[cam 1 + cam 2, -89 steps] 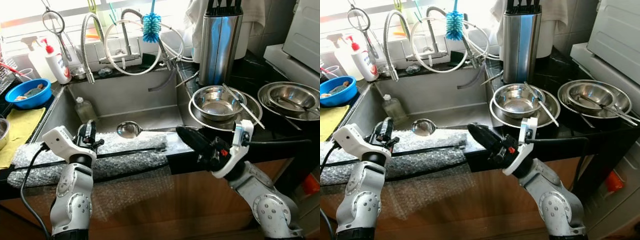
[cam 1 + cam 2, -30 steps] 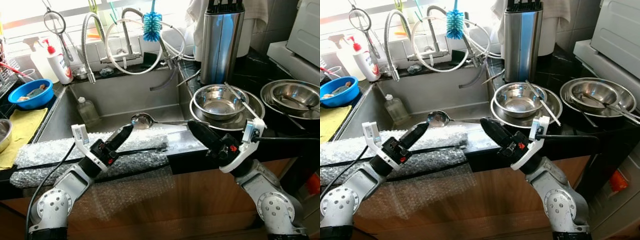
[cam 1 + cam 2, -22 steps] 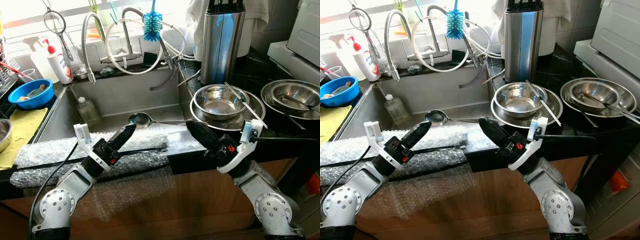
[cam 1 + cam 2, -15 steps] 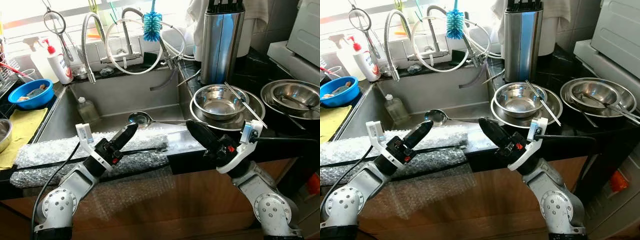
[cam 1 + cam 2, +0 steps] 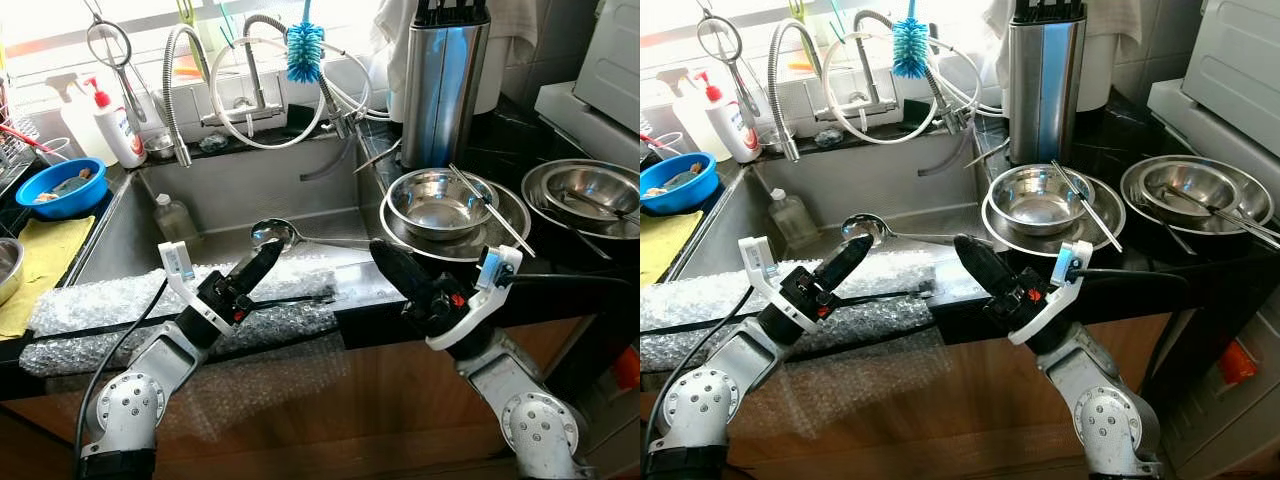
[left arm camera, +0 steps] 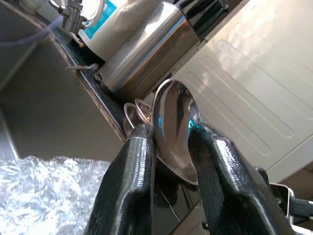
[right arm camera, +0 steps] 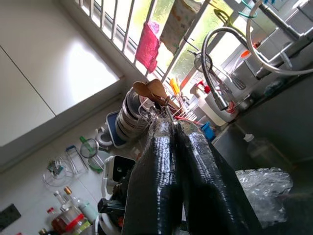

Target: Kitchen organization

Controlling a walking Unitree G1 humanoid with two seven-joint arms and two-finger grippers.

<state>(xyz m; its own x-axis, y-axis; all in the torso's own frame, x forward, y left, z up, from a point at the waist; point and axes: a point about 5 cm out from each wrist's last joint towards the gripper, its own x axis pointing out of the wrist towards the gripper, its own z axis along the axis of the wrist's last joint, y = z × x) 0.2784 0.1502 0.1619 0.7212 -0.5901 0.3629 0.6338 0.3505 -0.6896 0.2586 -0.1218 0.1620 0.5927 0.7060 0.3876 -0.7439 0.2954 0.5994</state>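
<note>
A steel ladle (image 5: 270, 232) hangs level over the sink's front edge, bowl to the left. Its thin handle (image 5: 335, 241) runs right into the tip of my right gripper (image 5: 377, 250). That gripper's fingers (image 7: 168, 147) are pressed together, shut on the handle's end. My left gripper (image 5: 266, 256) reaches up from the bubble wrap to just under the ladle's bowl. In the left wrist view the shiny bowl (image 6: 172, 120) shows in the gap between the open fingers (image 6: 139, 161); I cannot tell whether they touch it.
Bubble wrap (image 5: 90, 300) covers the sink's front rim. A plastic bottle (image 5: 172, 217) stands in the sink (image 5: 250, 185). Stacked steel bowls (image 5: 440, 205) with utensils and a knife block (image 5: 440, 85) sit on the black counter at right. A blue bowl (image 5: 55, 185) and soap bottle (image 5: 112, 125) are at left.
My left arm swung from wrist-up beside the bubble wrap to pointing its fingers at the ladle's bowl and closing in on it. The right gripper and ladle shifted slightly farther over the sink.
</note>
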